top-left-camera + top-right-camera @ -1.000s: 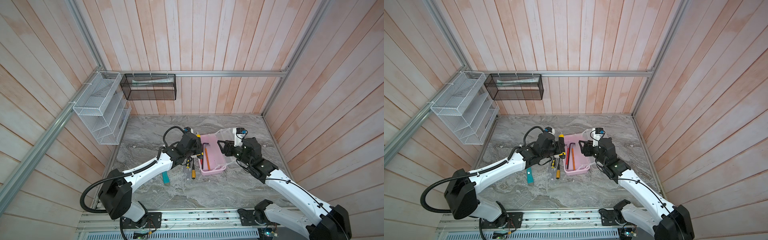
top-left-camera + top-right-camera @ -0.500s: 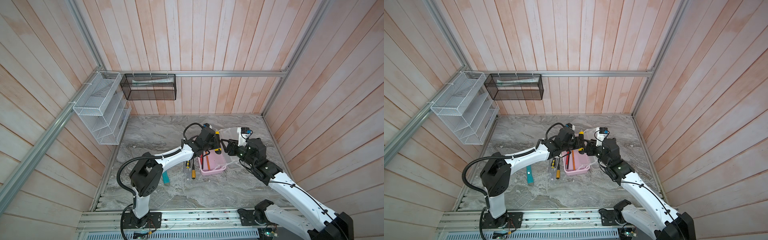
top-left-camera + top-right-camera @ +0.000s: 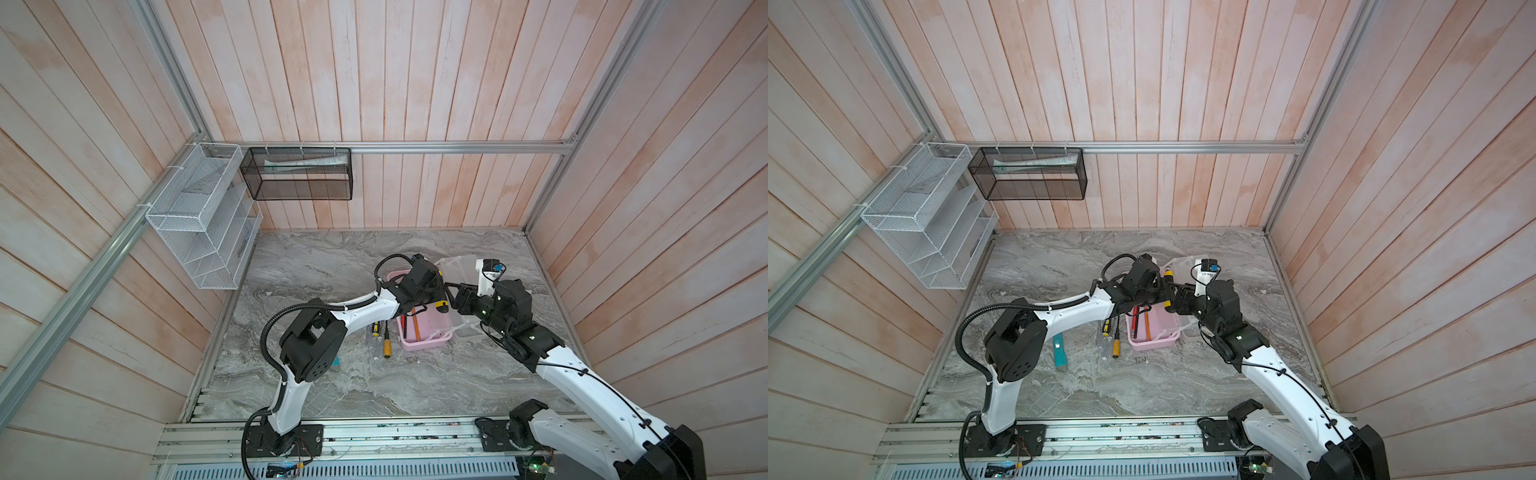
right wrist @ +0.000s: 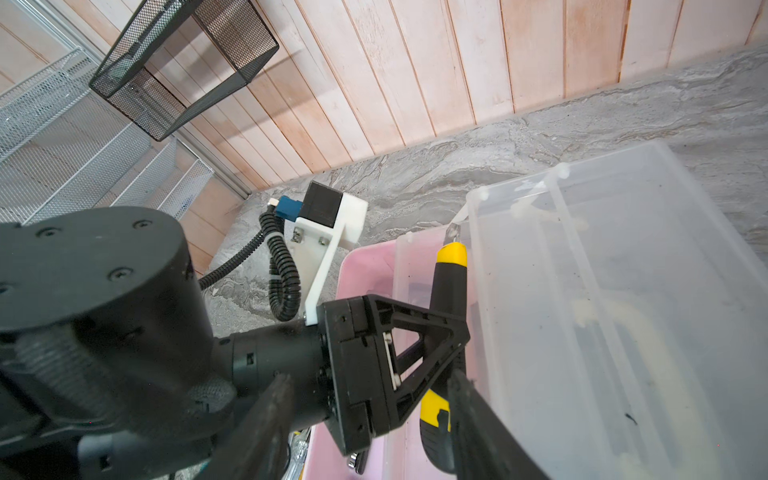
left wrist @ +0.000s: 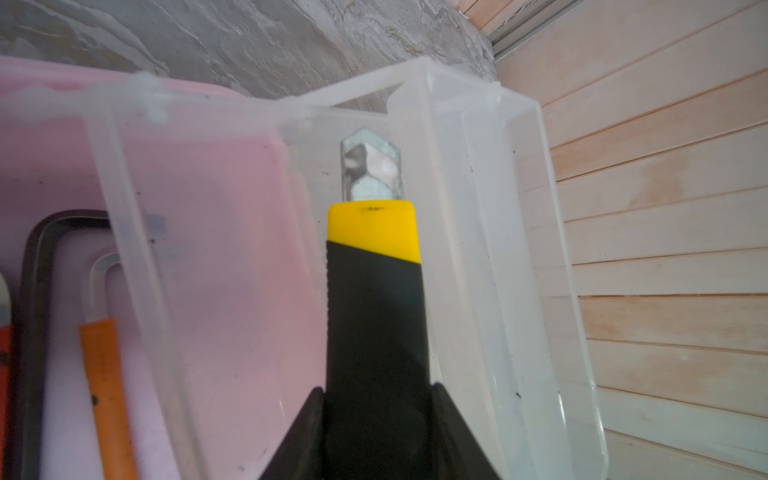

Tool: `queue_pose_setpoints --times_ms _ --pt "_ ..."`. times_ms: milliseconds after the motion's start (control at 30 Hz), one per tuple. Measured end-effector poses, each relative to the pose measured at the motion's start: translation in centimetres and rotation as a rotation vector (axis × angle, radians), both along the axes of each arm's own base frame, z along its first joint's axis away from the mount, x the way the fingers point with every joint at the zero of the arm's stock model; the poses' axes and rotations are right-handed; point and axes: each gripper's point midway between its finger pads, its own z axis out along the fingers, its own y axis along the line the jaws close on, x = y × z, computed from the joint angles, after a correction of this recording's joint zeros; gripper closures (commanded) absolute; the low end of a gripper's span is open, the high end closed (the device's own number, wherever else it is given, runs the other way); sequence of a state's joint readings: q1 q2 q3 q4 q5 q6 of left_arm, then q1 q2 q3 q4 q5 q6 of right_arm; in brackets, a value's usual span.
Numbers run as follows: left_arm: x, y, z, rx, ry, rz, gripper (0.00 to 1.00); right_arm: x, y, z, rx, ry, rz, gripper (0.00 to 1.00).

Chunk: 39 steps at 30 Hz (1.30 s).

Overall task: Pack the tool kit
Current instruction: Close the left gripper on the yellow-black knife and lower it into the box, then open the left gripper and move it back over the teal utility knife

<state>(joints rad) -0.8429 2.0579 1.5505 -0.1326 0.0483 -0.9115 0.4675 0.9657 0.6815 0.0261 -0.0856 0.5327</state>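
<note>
Swung across from the loose tools [image 3: 386,340], left arm [image 3: 361,305] now hangs over the pink case [image 3: 428,343], open on the marble tabletop [image 3: 332,257] with its frosted lid [image 3: 457,266] thrown back.
Left gripper [image 5: 376,388] pinches a yellow-and-black utility knife [image 5: 374,332]; right gripper [image 4: 365,376] stands spread, empty. Stowing step: next, lower the knife inside, then release.
</note>
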Motion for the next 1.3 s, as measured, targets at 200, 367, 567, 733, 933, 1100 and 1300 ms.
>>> queue_pose_setpoints --times_ms 200,367,567,733,933,1100,1300 --pt "0.2 -0.2 0.4 -0.026 -0.003 0.011 0.54 0.1 0.1 -0.3 0.0 0.007 0.005 0.4" --pt "0.3 -0.4 0.8 -0.043 -0.006 0.015 0.54 0.1 0.2 -1.1 -0.006 0.029 0.014 0.41" --pt "0.5 -0.3 0.8 -0.028 -0.027 0.012 0.51 0.1 0.4 -1.3 -0.003 0.035 0.024 0.41" --pt "-0.1 2.3 1.2 0.058 -0.08 0.035 0.46 -0.1 0.7 -1.3 0.003 0.037 0.041 0.41" --pt "-1.9 7.9 3.4 0.169 -0.149 0.095 0.41 -0.2 1.7 -1.7 0.0 0.057 0.078 0.41" --pt "-4.4 12.9 3.2 0.263 -0.157 0.14 0.31 -0.7 4.4 -1.6 -0.02 0.061 0.15 0.39" --pt "-7.4 18.1 1.1 0.369 -0.096 0.188 0.27 -1.2 7.3 -2.4 -0.08 0.07 0.213 0.39"
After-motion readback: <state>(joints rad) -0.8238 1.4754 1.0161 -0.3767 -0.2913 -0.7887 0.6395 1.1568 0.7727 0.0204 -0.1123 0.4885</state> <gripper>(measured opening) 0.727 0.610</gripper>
